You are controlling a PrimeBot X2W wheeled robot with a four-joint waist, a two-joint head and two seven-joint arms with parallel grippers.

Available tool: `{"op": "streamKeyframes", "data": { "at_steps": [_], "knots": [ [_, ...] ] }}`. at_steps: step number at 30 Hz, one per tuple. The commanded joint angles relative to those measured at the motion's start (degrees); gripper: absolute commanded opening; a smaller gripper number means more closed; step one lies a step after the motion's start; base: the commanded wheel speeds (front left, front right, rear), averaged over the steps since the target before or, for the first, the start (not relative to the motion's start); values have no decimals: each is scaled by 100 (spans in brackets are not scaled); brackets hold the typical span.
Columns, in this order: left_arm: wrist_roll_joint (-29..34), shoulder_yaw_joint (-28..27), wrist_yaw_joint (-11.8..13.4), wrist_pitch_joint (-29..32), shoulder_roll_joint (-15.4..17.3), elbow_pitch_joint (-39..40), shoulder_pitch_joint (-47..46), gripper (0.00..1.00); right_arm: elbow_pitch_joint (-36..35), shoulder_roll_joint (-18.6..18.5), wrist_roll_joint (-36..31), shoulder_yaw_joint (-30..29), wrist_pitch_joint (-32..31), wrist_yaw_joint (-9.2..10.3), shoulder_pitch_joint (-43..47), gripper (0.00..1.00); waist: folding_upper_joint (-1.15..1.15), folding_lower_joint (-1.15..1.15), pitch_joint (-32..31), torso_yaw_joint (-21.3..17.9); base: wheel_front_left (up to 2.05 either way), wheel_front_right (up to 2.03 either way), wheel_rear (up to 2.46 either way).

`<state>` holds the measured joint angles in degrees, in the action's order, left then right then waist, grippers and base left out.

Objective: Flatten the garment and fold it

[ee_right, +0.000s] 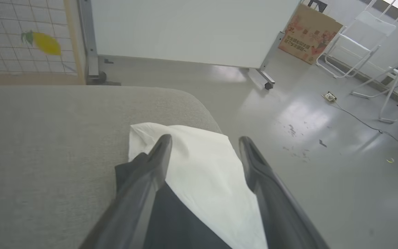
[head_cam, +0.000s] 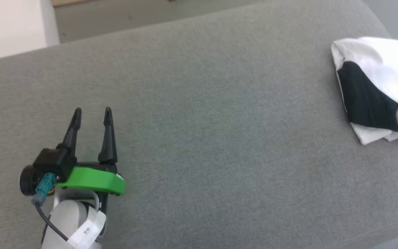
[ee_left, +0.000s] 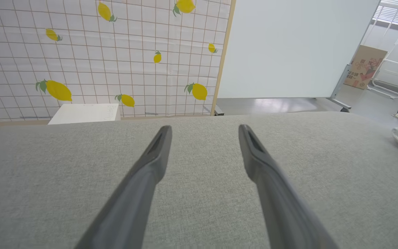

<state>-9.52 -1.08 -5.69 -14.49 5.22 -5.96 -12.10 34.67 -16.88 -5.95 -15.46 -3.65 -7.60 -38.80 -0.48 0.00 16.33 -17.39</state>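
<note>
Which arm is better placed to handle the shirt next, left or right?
Right. The right gripper hangs open directly over the garment at the far right corner of the cushion. The left gripper, also open, sits over bare fabric well away from it.

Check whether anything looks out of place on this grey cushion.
The garment sits folded at the far right edge of the cushion, close to the drop to the floor, its layers uneven. Nothing else stands out.
</note>
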Motion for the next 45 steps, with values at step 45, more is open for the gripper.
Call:
{"op": "streamKeyframes", "data": {
  "at_steps": [45],
  "knots": [
    [-452,406,150,-51,-234,-359,733,100,-3222,1379,1016,1052,1463,11,3697,100,47,0,-1328,1496,0,0,0]
  ]
}}
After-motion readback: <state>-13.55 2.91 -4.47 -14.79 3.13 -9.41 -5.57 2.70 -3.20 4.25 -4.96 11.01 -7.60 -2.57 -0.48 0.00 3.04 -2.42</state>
